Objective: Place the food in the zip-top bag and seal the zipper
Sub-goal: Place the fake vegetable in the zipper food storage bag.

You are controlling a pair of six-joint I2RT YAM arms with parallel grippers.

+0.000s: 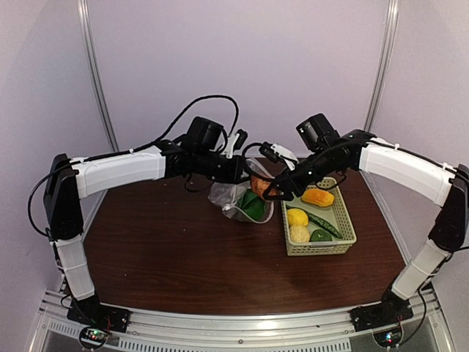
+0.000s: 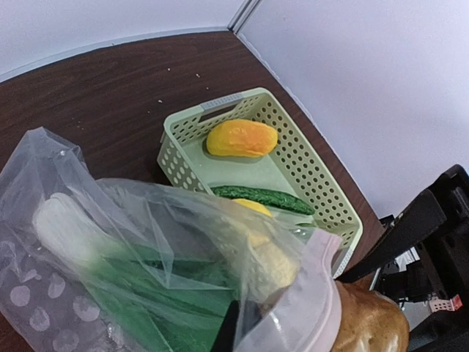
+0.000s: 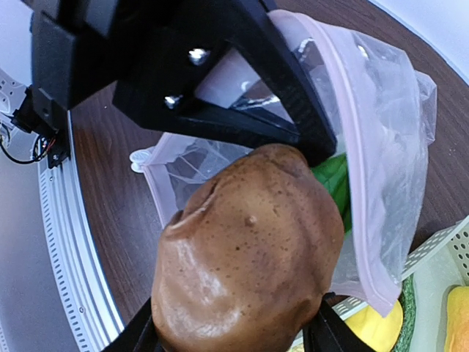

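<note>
The zip-top bag (image 1: 236,196) stands mouth-up on the table, its pinkish zipper (image 3: 382,139) held apart. My left gripper (image 2: 242,326) is shut on the bag's rim, with one dark finger (image 2: 226,331) showing through the plastic. Leafy green bok choy (image 2: 110,275) lies inside the bag. My right gripper (image 3: 234,330) is shut on a brown round food piece (image 3: 249,257), which hangs just over the bag's mouth (image 1: 259,185). From the right wrist, the left gripper (image 3: 220,88) shows as a black frame above the brown piece.
A pale green lattice basket (image 1: 346,227) stands right of the bag. It holds an orange piece (image 2: 242,138), a green cucumber (image 2: 264,196), a yellow lemon, a pale round piece and a green pepper (image 1: 320,235). The table's far and right edges meet white walls.
</note>
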